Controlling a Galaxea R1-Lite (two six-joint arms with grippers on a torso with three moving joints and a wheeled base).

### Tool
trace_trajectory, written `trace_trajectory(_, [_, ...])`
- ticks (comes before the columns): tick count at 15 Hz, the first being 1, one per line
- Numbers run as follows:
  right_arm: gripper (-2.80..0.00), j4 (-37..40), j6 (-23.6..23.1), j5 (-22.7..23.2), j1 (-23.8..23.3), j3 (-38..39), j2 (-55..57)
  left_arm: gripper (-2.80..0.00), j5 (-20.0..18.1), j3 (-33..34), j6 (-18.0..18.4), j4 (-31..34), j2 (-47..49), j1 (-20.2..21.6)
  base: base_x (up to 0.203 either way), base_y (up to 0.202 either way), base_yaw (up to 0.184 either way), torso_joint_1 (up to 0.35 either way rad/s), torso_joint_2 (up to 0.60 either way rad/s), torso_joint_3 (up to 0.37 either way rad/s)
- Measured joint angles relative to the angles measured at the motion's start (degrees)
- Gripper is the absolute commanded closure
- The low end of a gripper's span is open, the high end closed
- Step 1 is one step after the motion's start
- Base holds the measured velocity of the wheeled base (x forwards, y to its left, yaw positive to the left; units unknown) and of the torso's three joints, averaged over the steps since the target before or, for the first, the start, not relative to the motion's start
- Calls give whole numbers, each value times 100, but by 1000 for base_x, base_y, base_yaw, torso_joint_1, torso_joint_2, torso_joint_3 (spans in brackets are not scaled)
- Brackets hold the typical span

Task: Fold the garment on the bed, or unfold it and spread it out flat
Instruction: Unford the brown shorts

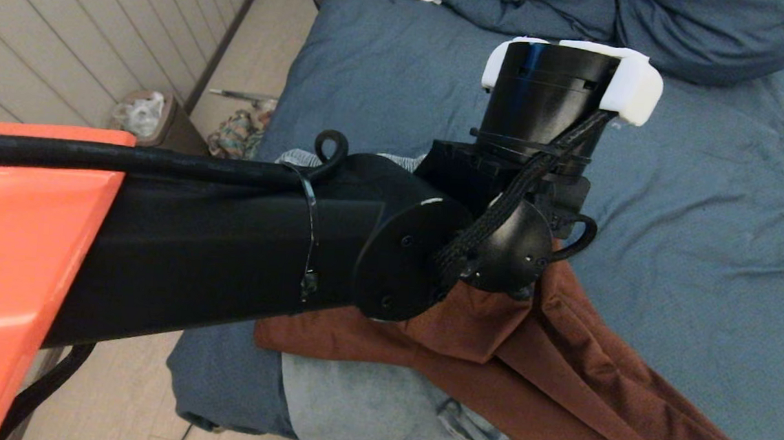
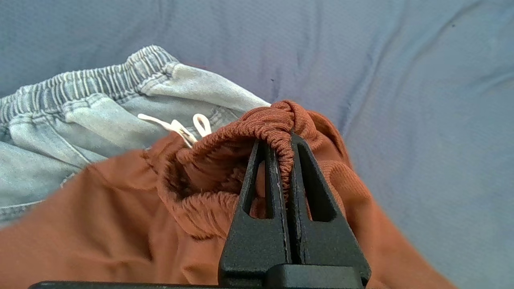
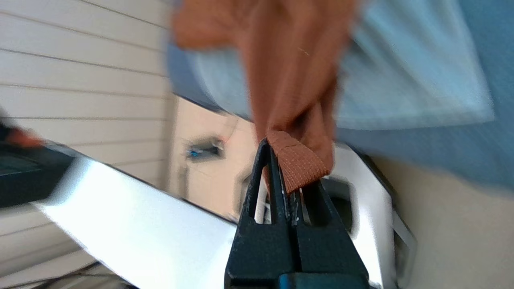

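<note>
The bed (image 1: 709, 221) fills most of the head view, covered in wrinkled slate-blue fabric, with matching blue bedding at its far end. On its near part lies a rust-brown garment (image 1: 561, 370), which looks like trousers; it stretches from under the left arm toward the lower right corner of that view. Under it, at the near edge of the bed, lies a pair of light-blue denim trousers (image 1: 365, 404) with an elastic waistband.

The left arm reaches across the head view from the left and hides its own gripper there. In the left wrist view the left gripper (image 2: 286, 138) has its 2 fingers pressed together on the gathered elastic waistband of the brown garment (image 2: 120, 216), and the cloth is lifted a little above the denim.

In the right wrist view the right gripper (image 3: 283, 160) is also closed, and it pinches a hemmed end of the brown garment (image 3: 289, 68), which stretches away from the fingers toward the bed. This view is blurred. Beside the bed, on the floor near the wall, stands a small bin (image 1: 147, 116).
</note>
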Motion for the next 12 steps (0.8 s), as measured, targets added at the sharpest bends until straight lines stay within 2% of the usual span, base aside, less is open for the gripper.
trace_trajectory(2, [0, 515, -11, -591, -5, 268, -269, 0, -22, -5, 87, -87, 17, 127, 0, 0, 0, 0, 0, 0])
trace_trajectory(4, [0, 319, -94, -950, -4, 464, -387, 0, -61, -5, 109, -171, 40, 282, 0, 0, 0, 0, 0, 0])
trace_trajectory(6, [0, 15, -118, -878, 47, 520, -443, 0, -89, -5, 108, -195, 90, 495, 0, 0, 0, 0, 0, 0])
trace_trajectory(9, [0, -10, -117, -889, 246, 538, -463, 0, -109, -2, 112, -381, 313, 842, 0, 0, 0, 0, 0, 0])
trace_trajectory(12, [0, -59, -122, -921, 404, 499, -326, 0, -434, 0, 154, -502, 512, 1197, 0, 0, 0, 0, 0, 0])
